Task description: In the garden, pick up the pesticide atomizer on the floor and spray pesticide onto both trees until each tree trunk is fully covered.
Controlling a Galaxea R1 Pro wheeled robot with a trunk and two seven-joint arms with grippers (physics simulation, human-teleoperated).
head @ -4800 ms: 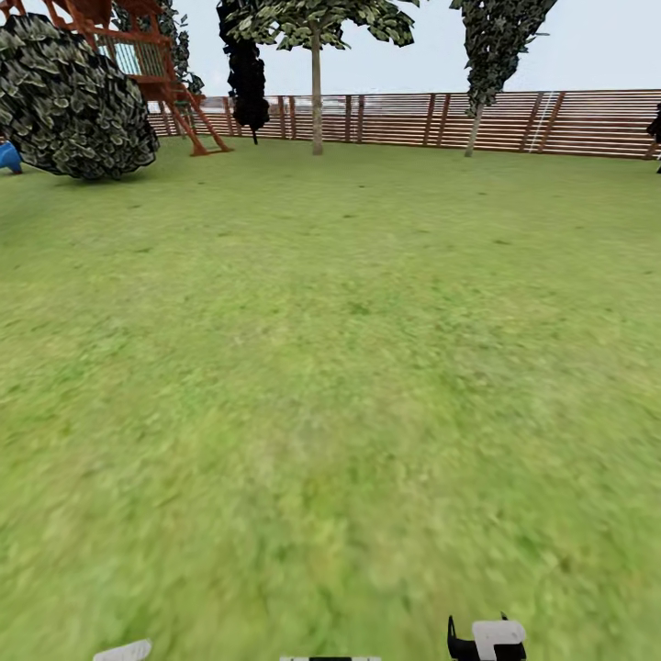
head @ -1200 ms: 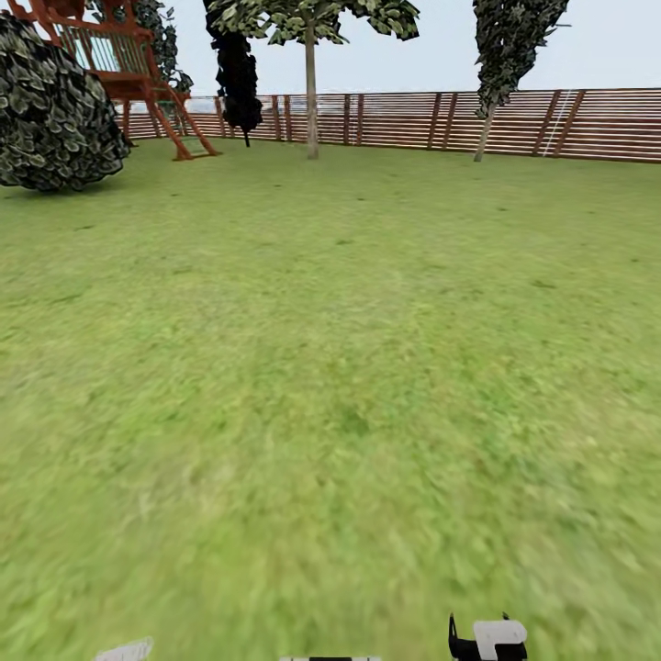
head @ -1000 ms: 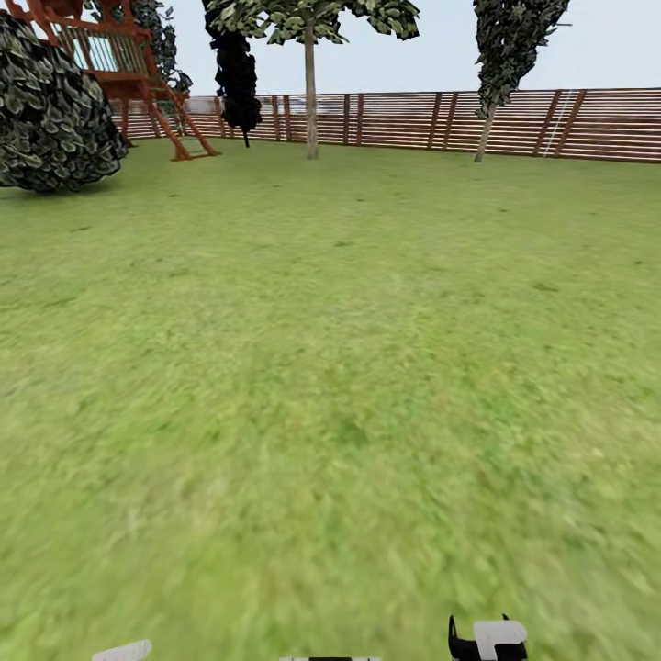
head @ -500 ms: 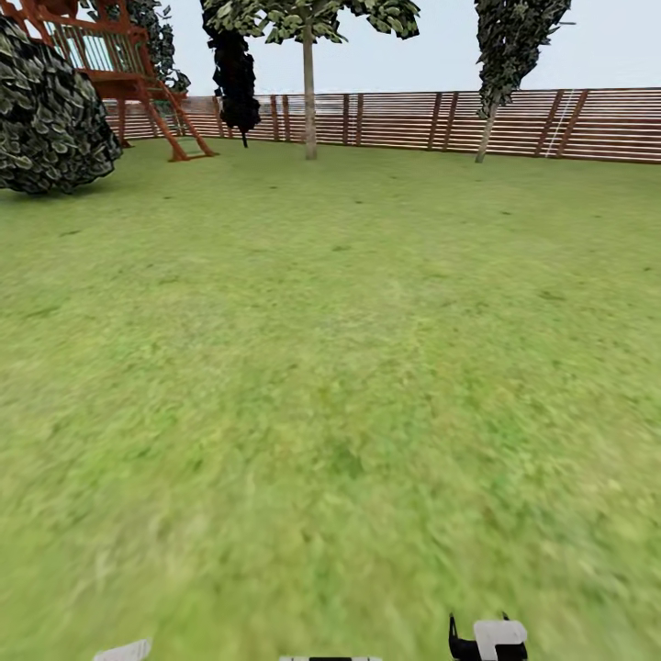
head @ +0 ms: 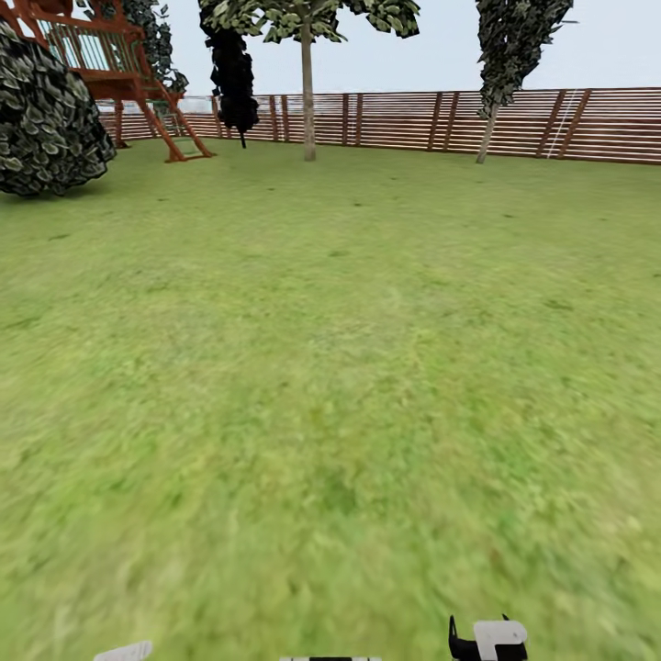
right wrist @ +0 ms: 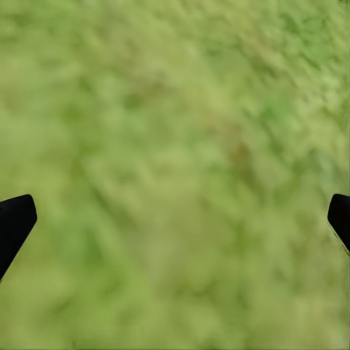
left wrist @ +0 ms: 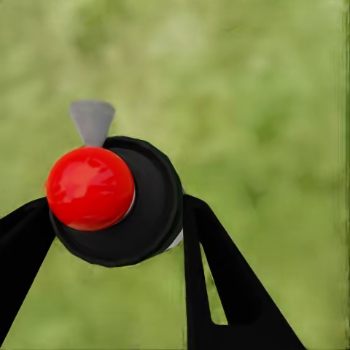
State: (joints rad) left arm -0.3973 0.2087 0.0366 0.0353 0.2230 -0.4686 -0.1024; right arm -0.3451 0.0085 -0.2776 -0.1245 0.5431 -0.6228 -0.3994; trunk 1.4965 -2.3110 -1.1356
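Observation:
In the left wrist view my left gripper [left wrist: 109, 219] is shut on the pesticide atomizer [left wrist: 117, 200]. The atomizer has a red cap, a black collar and a grey nozzle, and it sits between the two black fingers [left wrist: 219, 284] over grass. My right gripper [right wrist: 175, 219] is open, with nothing but lawn between its tips. In the head view two trees stand far ahead by the fence, one tree trunk [head: 308, 101] straight and pale, the other tree trunk [head: 486, 136] leaning. No mist shows.
The grass lawn [head: 330, 367] stretches ahead to a brown slat fence [head: 551, 124]. A dark round bush [head: 46, 119] and a red-brown play structure [head: 128, 73] stand at the far left, beside a black cypress-like tree [head: 233, 73]. Arm parts [head: 487, 638] edge the frame bottom.
The head view has shifted: the bush and play structure slid left and the fence and trees came slightly nearer, so the camera moved. The arm parts hold their place in the picture.

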